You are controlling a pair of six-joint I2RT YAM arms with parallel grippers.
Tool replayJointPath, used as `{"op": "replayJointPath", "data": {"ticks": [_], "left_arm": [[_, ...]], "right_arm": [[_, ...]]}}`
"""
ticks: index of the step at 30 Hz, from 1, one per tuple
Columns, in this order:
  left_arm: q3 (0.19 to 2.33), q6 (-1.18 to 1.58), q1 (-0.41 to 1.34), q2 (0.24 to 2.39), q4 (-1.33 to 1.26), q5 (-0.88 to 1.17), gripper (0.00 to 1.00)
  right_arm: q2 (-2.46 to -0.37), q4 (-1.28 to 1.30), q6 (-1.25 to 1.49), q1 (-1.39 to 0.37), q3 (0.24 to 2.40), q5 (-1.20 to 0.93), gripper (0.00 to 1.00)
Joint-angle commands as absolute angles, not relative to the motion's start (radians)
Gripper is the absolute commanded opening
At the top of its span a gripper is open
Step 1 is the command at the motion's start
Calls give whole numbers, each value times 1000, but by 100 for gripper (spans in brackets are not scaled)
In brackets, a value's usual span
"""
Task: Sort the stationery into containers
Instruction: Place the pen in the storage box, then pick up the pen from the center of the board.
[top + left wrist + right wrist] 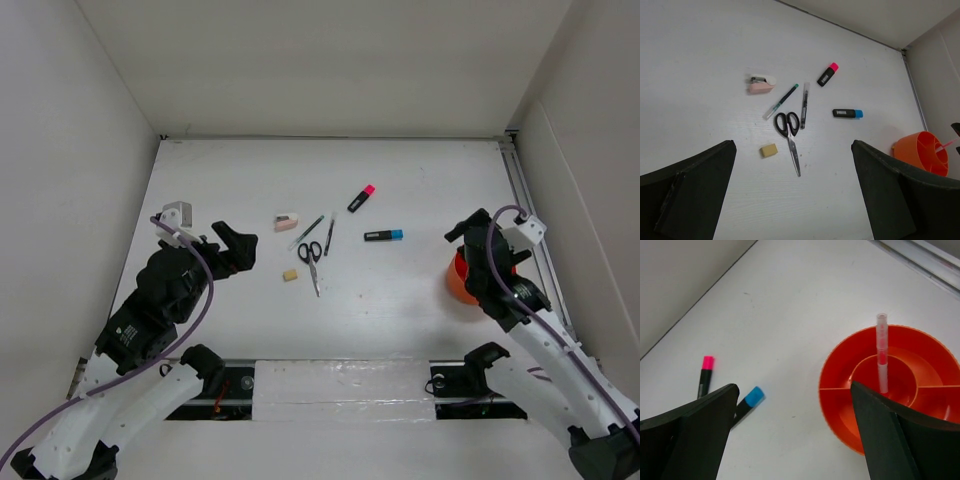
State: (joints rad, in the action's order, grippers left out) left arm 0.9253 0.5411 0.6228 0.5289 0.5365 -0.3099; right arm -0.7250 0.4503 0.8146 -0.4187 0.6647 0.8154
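Right wrist: orange tub (832,405), pen (882,357) inside, beneath right gripper (794,390).

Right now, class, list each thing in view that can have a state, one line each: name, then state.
left fingers, open, empty
right fingers, open, empty
scissors, closed, lying flat
pink-capped marker, capped, lying down
blue-capped marker, capped, lying down
orange tub, upright, one pen inside
clear pen, standing in the tub's centre compartment
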Motion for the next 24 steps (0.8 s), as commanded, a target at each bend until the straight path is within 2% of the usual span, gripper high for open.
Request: {"op": "replayJointPath", "data": {"ticks": [1,7,11,14,15,24], "left_arm": [[925,557,627,532,526,-348,100],[936,586,627,613,545,-388,100],[966,577,627,712,565,-388,100],[966,577,627,736,574,-388,100],[966,577,615,723,574,-388,100],[946,623,615,594,574,-440,100]], "right_arm": [[-727,498,839,-472,759,824,100],[-779,471,785,-647,811,824,100],[-856,353,681,-742,854,767,100],[-1006,229,615,-755,890,660,100],[-1128,229,615,-755,950,647,100],[-1718,267,571,-767,1379,470,95]]}}
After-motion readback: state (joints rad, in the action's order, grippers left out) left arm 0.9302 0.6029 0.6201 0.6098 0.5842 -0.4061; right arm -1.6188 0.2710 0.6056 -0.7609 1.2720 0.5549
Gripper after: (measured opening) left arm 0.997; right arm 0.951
